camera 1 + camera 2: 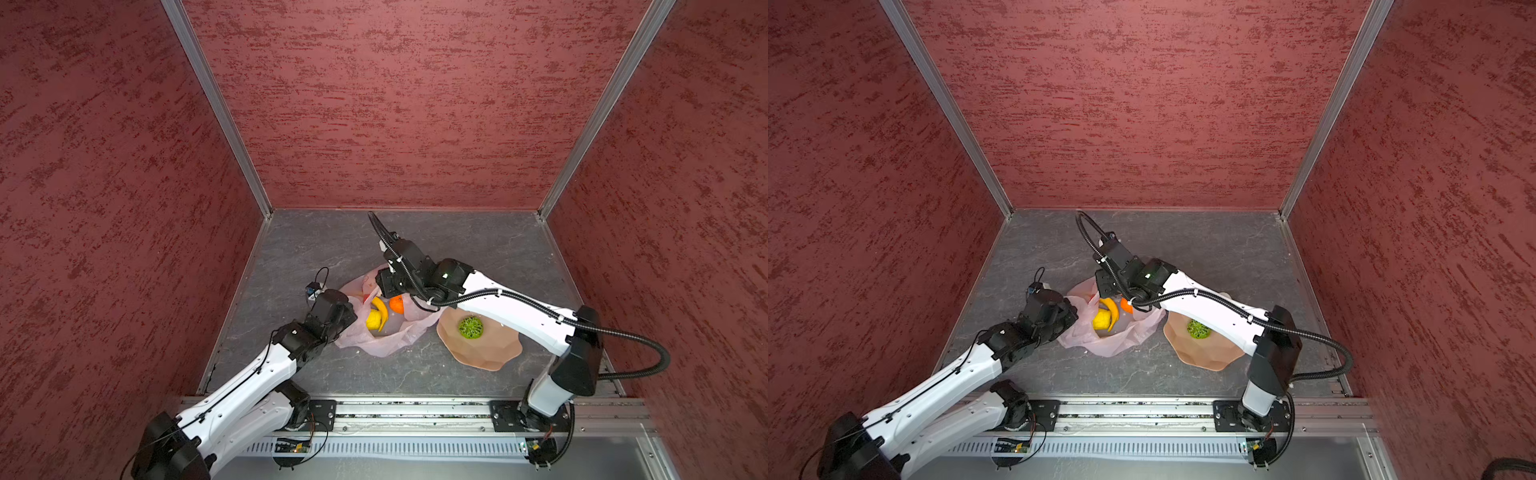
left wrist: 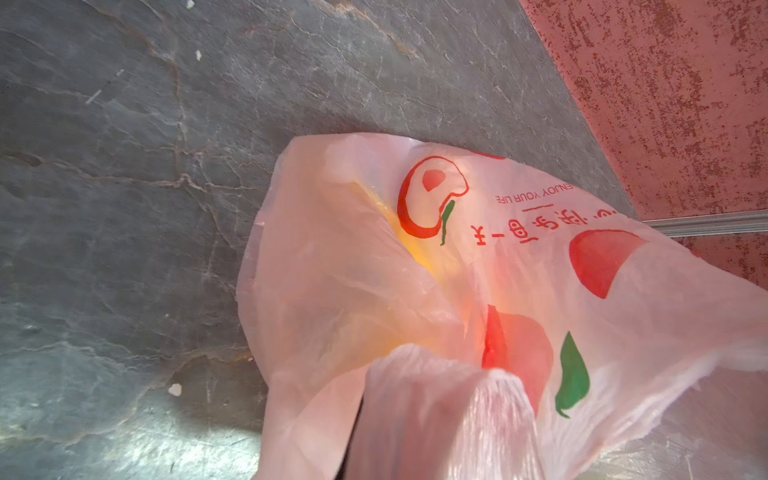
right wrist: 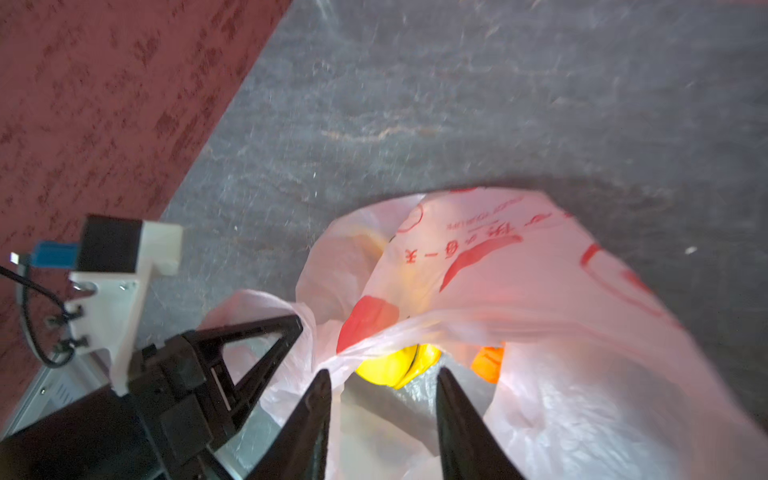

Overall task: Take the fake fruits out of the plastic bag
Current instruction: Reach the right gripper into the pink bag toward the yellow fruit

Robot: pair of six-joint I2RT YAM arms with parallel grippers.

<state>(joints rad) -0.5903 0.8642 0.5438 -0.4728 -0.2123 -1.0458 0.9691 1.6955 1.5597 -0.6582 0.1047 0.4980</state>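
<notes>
**Item:** plastic bag (image 1: 386, 345). It is pale pink, translucent and crinkled, printed with red fruit shapes, a green leaf and red lettering. It lies on the grey table (image 1: 332, 249), its mouth spread between the two claws.

**Clearance:** bare table runs beyond the right claw (image 3: 380, 374) to the back wall (image 1: 415, 124). More bare table lies on the bag's near side, up to the metal rail (image 1: 415, 415). Behind the right claw, under its forearm, a tan faceted dish (image 1: 478, 353) sits just beside the bag's edge.

**Left claw** (image 3: 298, 323): the arm is stretched low from the near left corner. The jaws are closed on a bunched fold of the bag's rim, which stands taut.

**Right claw:** the arm reaches over the dish with the wrist bent downward. The jaws stand apart at a moderate gap, tips still well above the bag, neither finger at the rim.

**Contents, well below the right claw's tips:** yellow lemon (image 1: 372, 321), banana (image 1: 383, 311) and orange (image 1: 397, 304), all inside the bag.

**Outside the bag:** green lattice ball (image 1: 471, 327), resting in the dish.
</notes>
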